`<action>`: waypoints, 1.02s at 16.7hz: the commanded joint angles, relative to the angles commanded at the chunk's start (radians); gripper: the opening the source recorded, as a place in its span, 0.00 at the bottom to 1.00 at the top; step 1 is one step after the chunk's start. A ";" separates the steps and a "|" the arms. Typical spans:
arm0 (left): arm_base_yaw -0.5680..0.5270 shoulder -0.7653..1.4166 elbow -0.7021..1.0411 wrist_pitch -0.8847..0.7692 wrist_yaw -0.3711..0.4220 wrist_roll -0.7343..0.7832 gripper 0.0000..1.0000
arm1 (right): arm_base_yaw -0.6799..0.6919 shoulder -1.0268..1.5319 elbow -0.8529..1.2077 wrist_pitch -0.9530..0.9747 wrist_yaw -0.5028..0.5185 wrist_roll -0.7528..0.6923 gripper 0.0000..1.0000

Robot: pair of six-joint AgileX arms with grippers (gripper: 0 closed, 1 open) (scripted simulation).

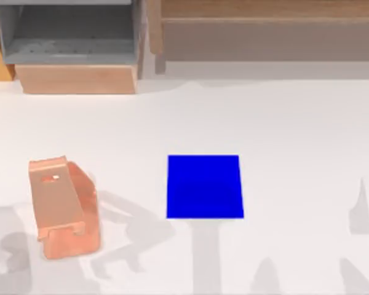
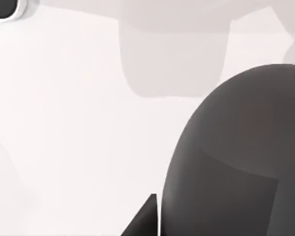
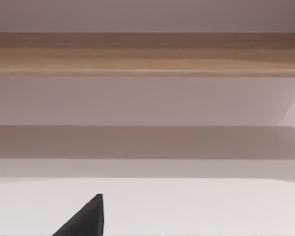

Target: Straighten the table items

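mouse (image 2: 236, 157) – close under left wrist camera on desk (image 2: 64, 123) | pad (image 1: 204, 186) mid-desk | stand (image 1: 63, 206) left | both grippers' state – cannot tell

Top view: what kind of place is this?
Likely a rendered desk or office workbench: a plain white table, wooden and grey shelving along its back, a blue square pad and a copper-pink stand.

Looks like a rendered office desk setting: plain white table (image 1: 283, 123), wooden and grey shelving (image 1: 74, 43) at the back, blue square pad (image 1: 204, 186), copper-pink stand (image 1: 63, 206).
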 joint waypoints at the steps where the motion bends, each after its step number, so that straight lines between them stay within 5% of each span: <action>1: 0.000 0.000 0.000 0.000 0.000 0.000 0.00 | 0.000 0.000 0.000 0.000 0.000 0.000 1.00; 8: -0.064 0.053 0.067 0.007 -0.003 0.103 0.00 | 0.000 0.000 0.000 0.000 0.000 0.000 1.00; 17: -0.493 0.381 0.478 0.018 -0.011 0.736 0.00 | 0.000 0.000 0.000 0.000 0.000 0.000 1.00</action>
